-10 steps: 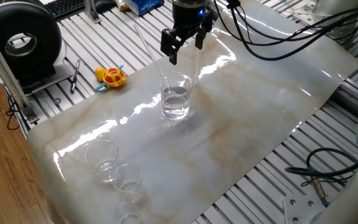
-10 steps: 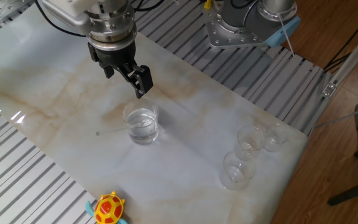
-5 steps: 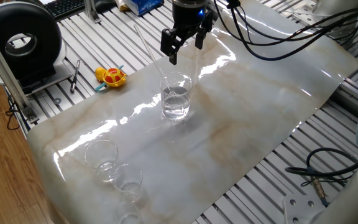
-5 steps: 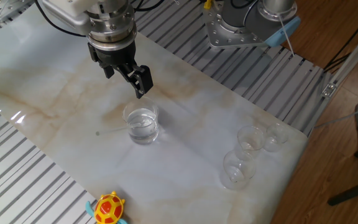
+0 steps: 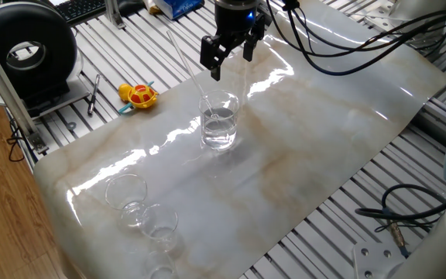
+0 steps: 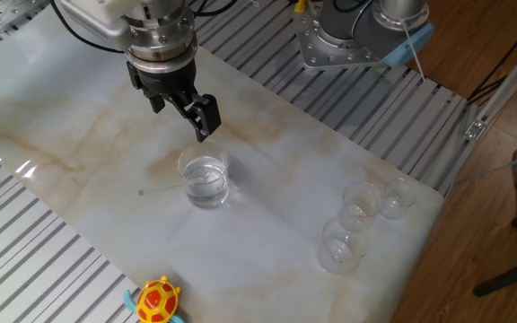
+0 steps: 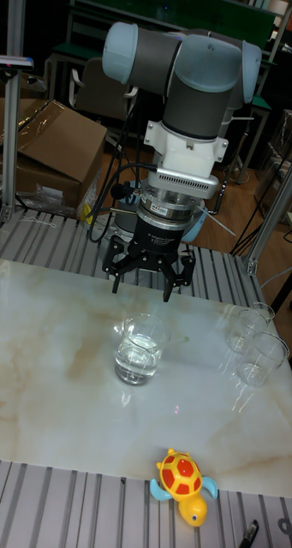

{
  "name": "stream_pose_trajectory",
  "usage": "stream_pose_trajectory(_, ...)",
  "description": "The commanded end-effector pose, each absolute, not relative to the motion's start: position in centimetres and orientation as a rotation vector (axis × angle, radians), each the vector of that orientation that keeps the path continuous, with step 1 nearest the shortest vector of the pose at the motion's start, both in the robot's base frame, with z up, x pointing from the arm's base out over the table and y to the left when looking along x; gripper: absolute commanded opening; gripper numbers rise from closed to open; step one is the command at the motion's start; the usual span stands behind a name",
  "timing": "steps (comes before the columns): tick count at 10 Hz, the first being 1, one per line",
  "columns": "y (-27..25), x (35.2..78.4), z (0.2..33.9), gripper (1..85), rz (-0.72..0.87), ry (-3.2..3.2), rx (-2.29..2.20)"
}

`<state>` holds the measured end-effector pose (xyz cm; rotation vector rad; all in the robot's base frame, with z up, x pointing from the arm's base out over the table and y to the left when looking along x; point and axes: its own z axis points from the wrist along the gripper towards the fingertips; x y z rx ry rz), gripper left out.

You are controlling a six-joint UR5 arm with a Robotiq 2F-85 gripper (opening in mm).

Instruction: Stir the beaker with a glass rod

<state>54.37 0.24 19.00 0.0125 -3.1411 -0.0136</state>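
Tall fixed view: label (image 7: 151, 198) above tool (image 7: 140, 289) unreadable.

clear glass beaker (image 5: 219, 120) upright near the middle of the marble table (image 5: 316, 132), partly filled with clear liquid. thin transparent glass rod (image 5: 186, 66) stands in it, lower end in the liquid, leaning on the rim, upper end slanting out well above the beaker

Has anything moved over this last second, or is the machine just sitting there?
Nothing visibly changed. The tool is in the same spot above the beaker, open and holding nothing. The glass rod leans in the beaker as before, and the small cups and the toy turtle lie where they were.
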Motion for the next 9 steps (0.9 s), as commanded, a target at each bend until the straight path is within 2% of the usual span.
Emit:
stream_pose_trajectory(1,4.3,59.1,19.8,1.0,-0.268,-3.313,-0.041)
stream_pose_trajectory(6,3.7,57.7,19.5,1.0,-0.220,-3.259,-0.061)
stream_pose_trajectory(9,4.1,57.8,20.6,1.0,-0.175,-3.224,-0.070)
